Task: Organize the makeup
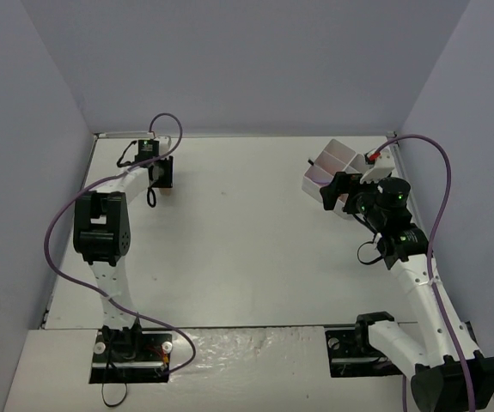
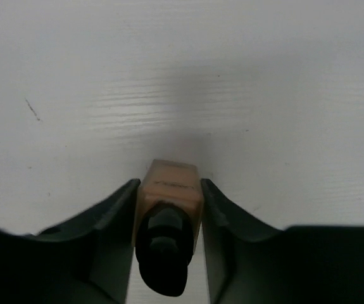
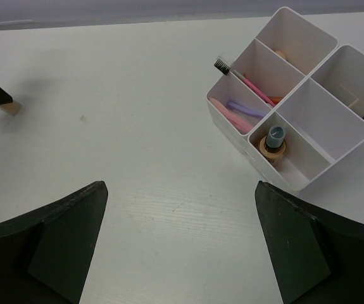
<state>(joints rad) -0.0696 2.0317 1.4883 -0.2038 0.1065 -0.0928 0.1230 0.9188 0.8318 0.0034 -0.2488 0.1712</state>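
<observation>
A tan bottle [image 2: 171, 176] with a dark cap stands upright on the white table between my left gripper's fingers, cap toward the wrist. Both fingers press its sides, so the left gripper [image 2: 169, 190] is shut on it, at the table's far left [image 1: 161, 182]. In the right wrist view only a tan corner of that bottle [image 3: 9, 108] shows under a dark finger. My right gripper [image 3: 182, 247] is open over bare table, just left of the white tray [image 3: 308, 79]. The tray holds another tan bottle [image 3: 274, 142], pink and purple pencils [image 3: 252, 95] and a beige sponge [image 3: 282, 56].
The tray [image 1: 337, 163] stands at the back right, partly hidden by my right arm. Purple cables [image 1: 169, 129] loop above both arms. Grey walls close the table on the left, back and right.
</observation>
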